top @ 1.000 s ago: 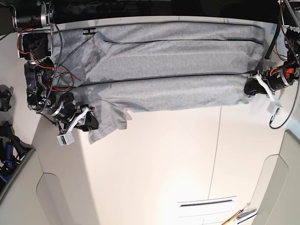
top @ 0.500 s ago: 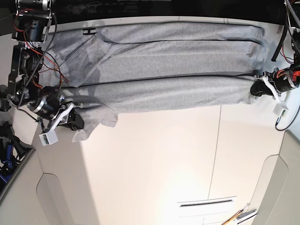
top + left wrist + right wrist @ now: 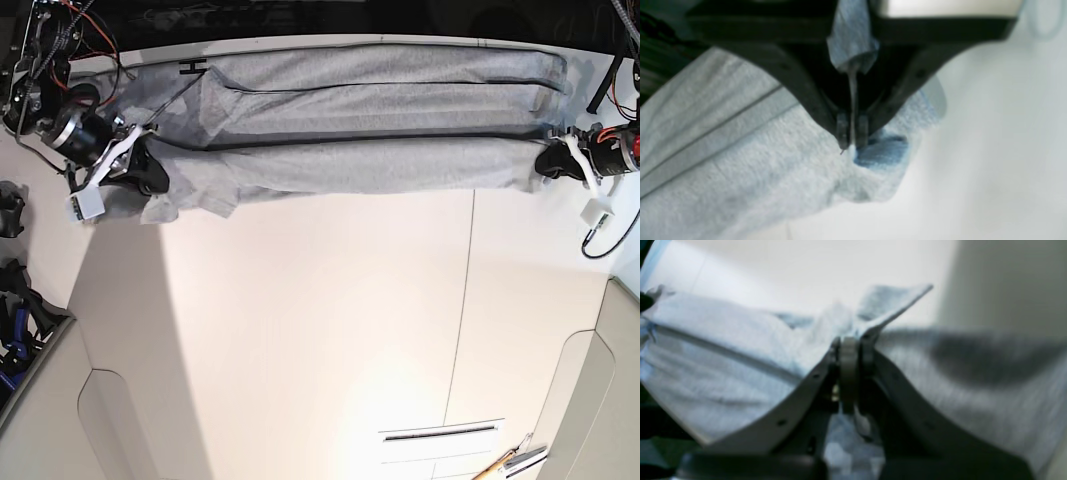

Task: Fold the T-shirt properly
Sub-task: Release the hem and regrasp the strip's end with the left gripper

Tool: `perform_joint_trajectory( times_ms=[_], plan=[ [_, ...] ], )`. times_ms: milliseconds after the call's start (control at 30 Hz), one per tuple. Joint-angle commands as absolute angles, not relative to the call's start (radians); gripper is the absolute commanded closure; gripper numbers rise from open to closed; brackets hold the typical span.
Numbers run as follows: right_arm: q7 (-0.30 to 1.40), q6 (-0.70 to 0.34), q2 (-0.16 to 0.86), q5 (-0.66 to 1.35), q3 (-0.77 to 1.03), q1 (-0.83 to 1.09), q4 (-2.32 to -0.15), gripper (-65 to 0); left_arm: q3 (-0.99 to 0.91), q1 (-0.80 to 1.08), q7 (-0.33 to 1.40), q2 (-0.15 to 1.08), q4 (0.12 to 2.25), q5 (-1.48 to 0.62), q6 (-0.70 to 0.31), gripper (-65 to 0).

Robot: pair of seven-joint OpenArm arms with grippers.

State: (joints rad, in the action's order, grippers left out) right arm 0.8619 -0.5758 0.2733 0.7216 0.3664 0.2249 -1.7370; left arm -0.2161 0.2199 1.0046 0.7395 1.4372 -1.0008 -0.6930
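Note:
The grey T-shirt (image 3: 350,120) lies stretched as a long band across the far side of the white table (image 3: 330,340), with a long fold running along it. At the base view's right my left gripper (image 3: 543,165) is shut on the T-shirt's near corner; the left wrist view shows the fingertips (image 3: 842,128) pinching a thin fold of cloth (image 3: 740,160). At the base view's left my right gripper (image 3: 150,180) is shut on the other end; in the right wrist view grey cloth (image 3: 740,340) is bunched between the closed fingers (image 3: 848,353). A sleeve (image 3: 190,205) hangs by it.
A black tag (image 3: 189,67) marks the far table edge near the shirt's left end. Dark clamps (image 3: 12,300) sit off the table's left side. A slot plate (image 3: 440,432) and pen-like tools (image 3: 510,462) lie at the near right. Panel seams cross the table.
My right gripper has carried its end of the shirt from the near left up toward the far edge. The lower flap now lies narrower against the rest. The left gripper shifted slightly farther too.

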Motion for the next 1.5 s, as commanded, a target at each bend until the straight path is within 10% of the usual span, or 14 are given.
perform_joint_trajectory(
  times_ms=[0, 100, 267, 367, 433, 933, 1200, 1467],
  plan=[
    [0.831, -0.581, 0.285, 0.741, 0.373, 0.233, -1.754, 0.0, -0.227, 0.218, 0.997, 0.765, 1.45, -1.013, -0.698, 0.0],
    [0.822, -0.58, 0.284, 0.733, 0.373, 0.275, -1.753, 0.0, -0.227, 0.237, 1.0, 0.765, 1.45, -1.014, -0.698, 0.0],
    [0.818, -0.58, 0.285, 0.657, 0.373, 0.296, -1.741, -0.3, -0.228, 0.241, 1.03, 0.765, 1.451, -1.067, -0.698, -17.6],
    [0.815, -0.58, 0.286, 0.659, 0.373, 0.294, -1.742, -28.4, -0.249, 0.241, 1.044, 0.765, 1.464, -1.135, -0.698, -18.6],
    [0.816, -0.579, 0.285, 0.665, 0.375, 0.294, -1.742, -35.3, -0.287, 0.242, 1.092, 0.764, 1.484, -1.183, -0.698, -18.6],
    [0.823, -0.58, 0.237, 0.805, 0.609, 0.289, -1.879, -35.0, -0.622, 0.467, 1.138, 0.685, 1.526, -1.248, -0.698, -40.7],
    [0.86, -0.58, 0.187, 0.813, 0.606, 0.292, -1.882, -9.6, -0.644, 0.494, 0.944, 0.556, 1.523, -1.023, -0.698, -43.8],
    [0.865, -0.58, 0.185, 0.812, 0.606, 0.292, -1.882, -8.7, -0.644, 0.493, 0.866, 0.49, 1.521, -1.016, -0.689, -43.8]
  ],
)
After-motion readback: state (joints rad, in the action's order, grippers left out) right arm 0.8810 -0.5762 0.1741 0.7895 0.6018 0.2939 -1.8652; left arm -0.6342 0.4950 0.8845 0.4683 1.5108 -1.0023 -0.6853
